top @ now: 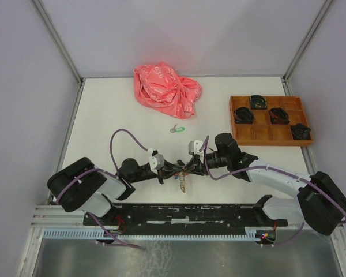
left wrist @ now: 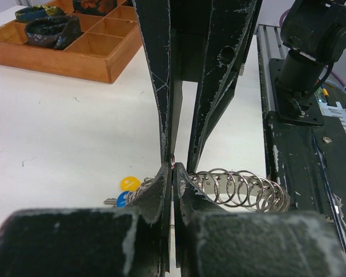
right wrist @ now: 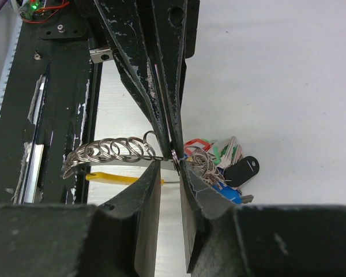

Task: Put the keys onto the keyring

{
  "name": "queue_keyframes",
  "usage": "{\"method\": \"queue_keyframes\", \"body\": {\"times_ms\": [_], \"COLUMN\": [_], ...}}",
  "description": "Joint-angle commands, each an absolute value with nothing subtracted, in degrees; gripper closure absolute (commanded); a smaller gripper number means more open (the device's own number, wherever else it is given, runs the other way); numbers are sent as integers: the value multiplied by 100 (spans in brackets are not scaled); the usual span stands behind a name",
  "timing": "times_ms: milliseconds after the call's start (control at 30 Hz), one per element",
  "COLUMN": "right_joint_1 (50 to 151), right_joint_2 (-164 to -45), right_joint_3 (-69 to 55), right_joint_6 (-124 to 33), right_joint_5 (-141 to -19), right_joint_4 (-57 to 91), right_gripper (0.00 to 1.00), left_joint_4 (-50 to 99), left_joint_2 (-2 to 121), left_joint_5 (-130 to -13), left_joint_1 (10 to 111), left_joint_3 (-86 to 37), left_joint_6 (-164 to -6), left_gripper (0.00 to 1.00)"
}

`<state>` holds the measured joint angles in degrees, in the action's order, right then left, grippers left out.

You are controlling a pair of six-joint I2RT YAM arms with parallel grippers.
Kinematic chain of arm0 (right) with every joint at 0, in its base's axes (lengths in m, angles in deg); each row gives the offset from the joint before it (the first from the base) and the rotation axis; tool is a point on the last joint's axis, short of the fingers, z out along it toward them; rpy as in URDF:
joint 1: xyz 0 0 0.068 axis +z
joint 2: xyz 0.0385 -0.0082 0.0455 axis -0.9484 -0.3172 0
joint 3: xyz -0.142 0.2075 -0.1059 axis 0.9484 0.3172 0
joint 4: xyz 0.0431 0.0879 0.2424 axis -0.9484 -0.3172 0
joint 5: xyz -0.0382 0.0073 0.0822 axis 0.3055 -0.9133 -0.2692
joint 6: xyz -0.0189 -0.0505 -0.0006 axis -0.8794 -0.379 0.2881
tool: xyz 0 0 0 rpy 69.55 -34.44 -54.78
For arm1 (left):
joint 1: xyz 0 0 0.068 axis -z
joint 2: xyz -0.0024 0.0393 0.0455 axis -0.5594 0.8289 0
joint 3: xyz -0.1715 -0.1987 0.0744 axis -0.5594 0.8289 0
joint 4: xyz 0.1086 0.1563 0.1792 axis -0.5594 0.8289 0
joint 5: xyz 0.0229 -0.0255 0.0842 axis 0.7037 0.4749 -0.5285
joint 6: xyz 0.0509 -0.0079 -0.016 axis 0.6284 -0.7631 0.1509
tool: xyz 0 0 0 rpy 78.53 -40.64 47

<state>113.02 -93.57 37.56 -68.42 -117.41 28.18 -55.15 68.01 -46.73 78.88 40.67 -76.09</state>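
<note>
One key with a green tag [top: 176, 129] lies alone on the white table, behind the arms. Both grippers meet low over the table's near middle. My left gripper [left wrist: 173, 171] is shut on a thin steel keyring [left wrist: 172, 161] that stands edge-on between its tips. My right gripper [right wrist: 170, 168] faces it from the other side with its jaws a narrow gap apart. Its tips sit on either side of that same keyring [right wrist: 175, 154], which lies against the right-hand finger. I see no key in either gripper.
A coiled metal spring hangs from the grippers' tips, with a yellow stick [right wrist: 112, 178] under it. A bunch of keys with coloured tags [right wrist: 222, 164] sits just past the tips. A crumpled pink bag [top: 166, 89] lies at the back. A wooden tray [top: 270, 134] stands at the right.
</note>
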Motion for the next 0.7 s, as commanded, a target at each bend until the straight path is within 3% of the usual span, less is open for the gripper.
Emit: {"method": "queue_keyframes", "body": {"times_ms": [0,267,467,667], "right_joint_1": [11328,11332,11326,11326], "right_joint_2": [-9332,-9433,-9422,-9388], "right_joint_3": [3532,3529,3503,3432], "right_joint_6": [-6891,-6946,-7052,-7175], "right_joint_5": [-11834,-11676,-11610,-11535], "right_joint_4": [2965,3002,2871,2634], "right_gripper": [74,86,88,99], "left_joint_4": [-5807,-5844,-5846,-5864], "left_joint_2": [6669,6638,6628,6641], "left_joint_5": [-4715,-4632,-4587,-4556], "left_joint_1": [7900,7901,7901,7900], "left_joint_3": [3903,3912,3910,3926], "left_joint_6": [-7480,-7537,-7545,-7563], "left_gripper": [97,97,97,97]}}
